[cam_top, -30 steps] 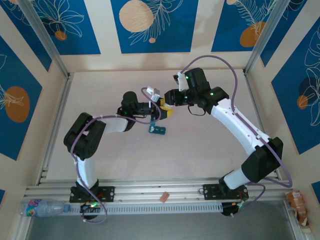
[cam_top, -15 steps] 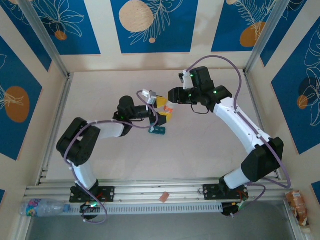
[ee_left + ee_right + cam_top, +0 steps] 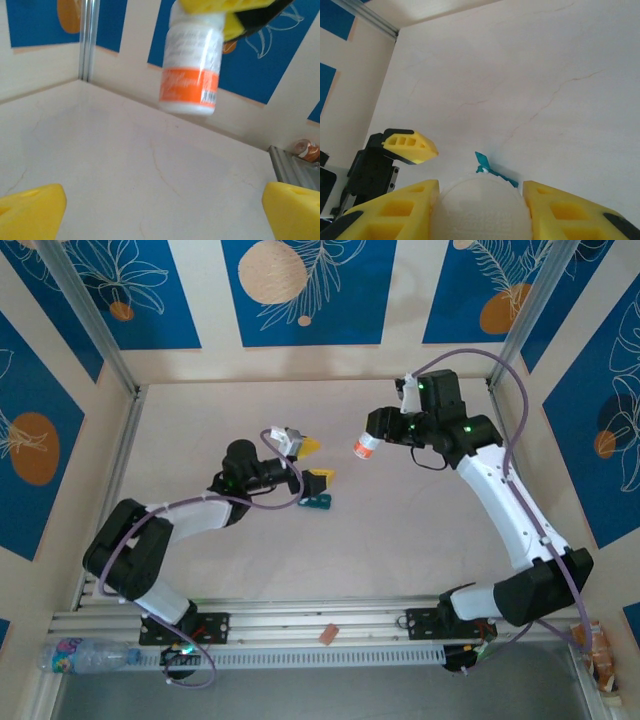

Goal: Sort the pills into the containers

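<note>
My right gripper (image 3: 374, 437) is shut on the small white bottle with an orange band (image 3: 364, 449) and holds it above the table, right of centre. In the right wrist view the bottle's round white end (image 3: 480, 212) sits between my yellow fingers (image 3: 395, 212). The teal containers (image 3: 315, 503) lie on the table below and left of it; a lid flap (image 3: 482, 160) stands up. A white speck shows there; I cannot tell if it is one of the pills. My left gripper (image 3: 314, 462) hangs open high above the table, with nothing in it. From the left wrist, the bottle (image 3: 192, 65) hangs ahead.
Blue-patterned walls and metal posts (image 3: 90, 325) close the table on three sides. An aluminium rail (image 3: 320, 625) runs along the near edge, with a small orange piece (image 3: 327, 634) on it. A water bottle (image 3: 85, 653) lies at the near left, a snack packet (image 3: 597, 645) at the near right.
My left gripper has opened, let go of the bottle and drawn back to the left. The right gripper has carried the bottle off to the right, away from the left gripper.
</note>
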